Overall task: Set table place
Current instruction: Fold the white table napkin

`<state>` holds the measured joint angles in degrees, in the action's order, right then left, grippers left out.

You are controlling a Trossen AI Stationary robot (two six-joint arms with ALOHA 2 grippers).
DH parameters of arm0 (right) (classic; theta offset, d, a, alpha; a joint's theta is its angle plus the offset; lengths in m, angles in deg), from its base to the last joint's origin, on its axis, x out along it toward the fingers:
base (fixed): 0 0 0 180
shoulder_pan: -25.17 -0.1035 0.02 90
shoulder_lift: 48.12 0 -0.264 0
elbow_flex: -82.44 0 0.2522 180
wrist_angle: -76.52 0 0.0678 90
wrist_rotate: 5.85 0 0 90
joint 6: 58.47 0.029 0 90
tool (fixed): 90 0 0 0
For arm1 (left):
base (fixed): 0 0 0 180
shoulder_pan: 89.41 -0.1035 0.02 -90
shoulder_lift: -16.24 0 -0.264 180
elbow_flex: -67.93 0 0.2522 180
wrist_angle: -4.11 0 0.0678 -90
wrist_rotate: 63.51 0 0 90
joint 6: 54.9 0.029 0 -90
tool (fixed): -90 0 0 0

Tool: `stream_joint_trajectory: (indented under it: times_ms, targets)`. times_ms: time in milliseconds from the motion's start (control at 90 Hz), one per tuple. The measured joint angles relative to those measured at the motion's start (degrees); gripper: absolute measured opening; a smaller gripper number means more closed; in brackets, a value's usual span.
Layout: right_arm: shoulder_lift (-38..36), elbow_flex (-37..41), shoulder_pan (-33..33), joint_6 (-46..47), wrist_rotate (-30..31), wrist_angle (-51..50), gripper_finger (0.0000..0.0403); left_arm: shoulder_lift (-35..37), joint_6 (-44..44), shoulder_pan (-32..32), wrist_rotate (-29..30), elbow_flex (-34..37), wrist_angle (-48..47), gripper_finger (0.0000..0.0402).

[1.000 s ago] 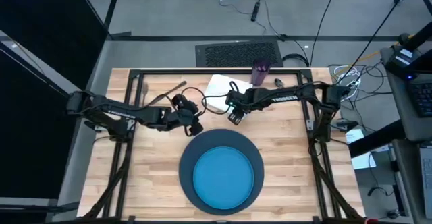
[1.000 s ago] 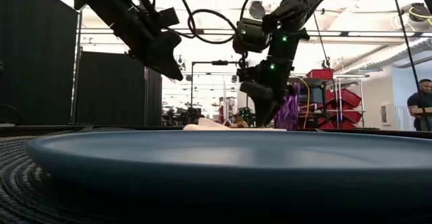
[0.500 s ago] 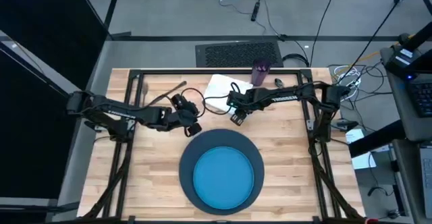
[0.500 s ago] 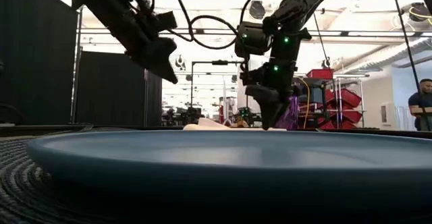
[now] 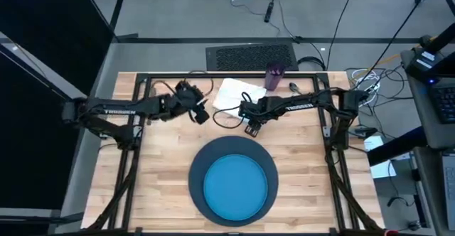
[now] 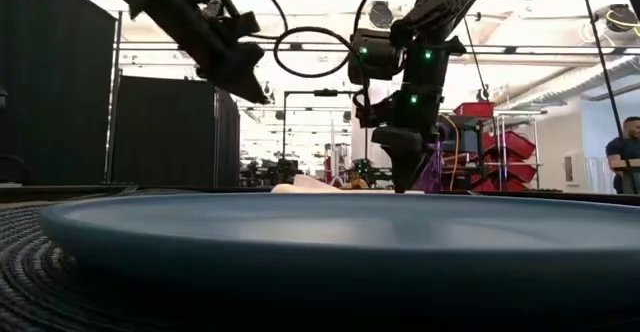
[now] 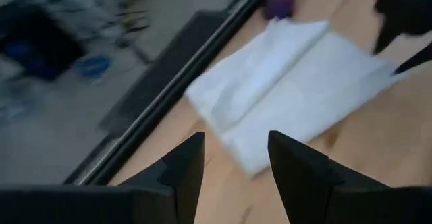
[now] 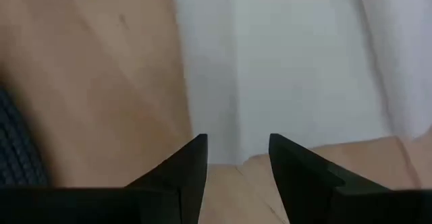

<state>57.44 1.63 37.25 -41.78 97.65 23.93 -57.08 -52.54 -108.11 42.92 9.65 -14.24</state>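
A white napkin lies flat on the table near its far edge, with a purple cup standing just beyond it. A bright blue plate rests on a dark round disc at the near middle. My left gripper hangs open above the table, left of the napkin. My right gripper is open, pointing down over the napkin's near edge; its fingertips stand low by the tabletop in the low view. My right gripper comes from above, its two fingers spread over the napkin's near edge. I cannot tell whether they touch the napkin or the table. My left gripper touches nothing.
A metal utensil lies right of the cup. The black frame crosses the far side of the table. Bare planks lie left and right of the disc. A person stands in the room at far right.
My left gripper has swung away from the disc's far rim toward the table's far edge and now hangs beside the napkin's left side. My right gripper has come down and a little toward the near edge, onto the napkin's near edge.
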Motion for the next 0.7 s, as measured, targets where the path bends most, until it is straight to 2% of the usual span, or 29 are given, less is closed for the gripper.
stream_joint_trajectory:
  times_ms: [133,256,400,522,700]
  targets:
    - [0.00,0.00,0.23,-0.78,0.11,0.21,0.0146,-3.45,5.83,-7.55,-10.83,-0.37,0.16,0.0151]
    - [0.00,0.00,0.38,-1.12,0.20,0.78,0.0146,-8.08,14.41,-10.53,-18.09,-1.19,-0.23,0.0151]
    - [0.00,0.00,0.95,-1.20,0.15,0.92,0.0146,-13.26,22.92,-10.92,-21.37,-4.33,-0.48,0.0151]
    - [0.00,-0.02,1.66,-1.54,0.18,0.90,0.0146,-18.03,24.09,-11.34,-22.55,-9.49,-1.45,0.0151]
    - [0.00,-0.02,1.87,-2.45,0.15,0.90,0.0146,-25.50,26.05,-12.95,-26.50,-19.51,-11.98,0.0151]
